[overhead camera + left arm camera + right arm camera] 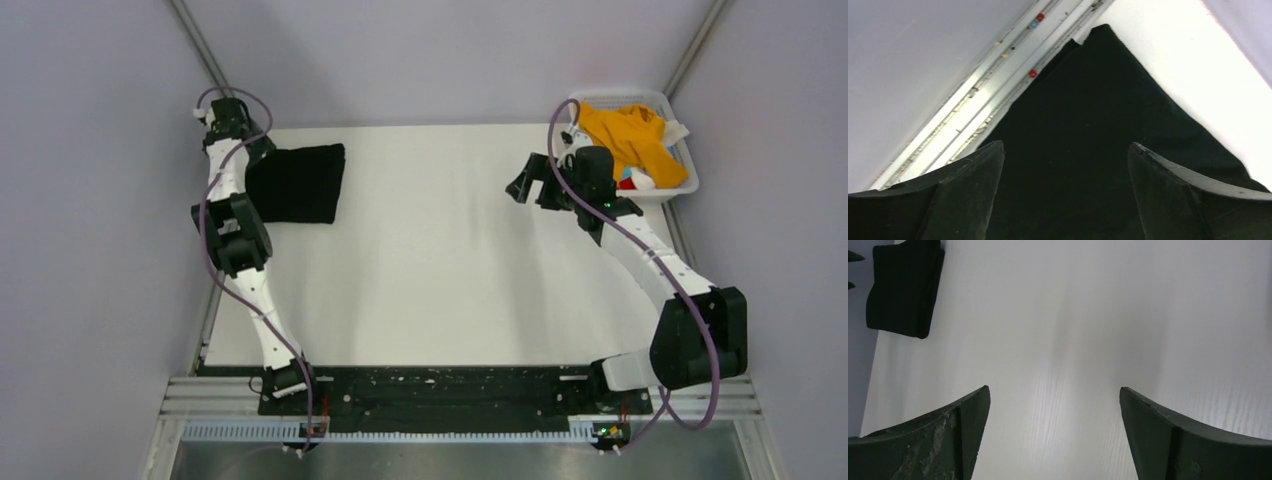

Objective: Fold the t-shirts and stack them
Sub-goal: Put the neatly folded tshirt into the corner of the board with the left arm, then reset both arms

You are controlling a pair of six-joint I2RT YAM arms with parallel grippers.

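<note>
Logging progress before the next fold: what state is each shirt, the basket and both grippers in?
black t-shirt: folded, flat on the table, far left.
orange-yellow t-shirt: crumpled, unfolded, in the basket.
basket: upright, holding clothes.
left gripper: open, over the black t-shirt.
right gripper: open, empty, over bare table.

Bright, even light throughout, soft glare streaks on the table [1068, 340], views sharp

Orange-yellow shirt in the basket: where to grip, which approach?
Pinch the raised bunched fold at the top of the orange-yellow shirt, coming straight down with the open right gripper. It lies heaped in the white basket, whose walls likely block a side approach.
</note>
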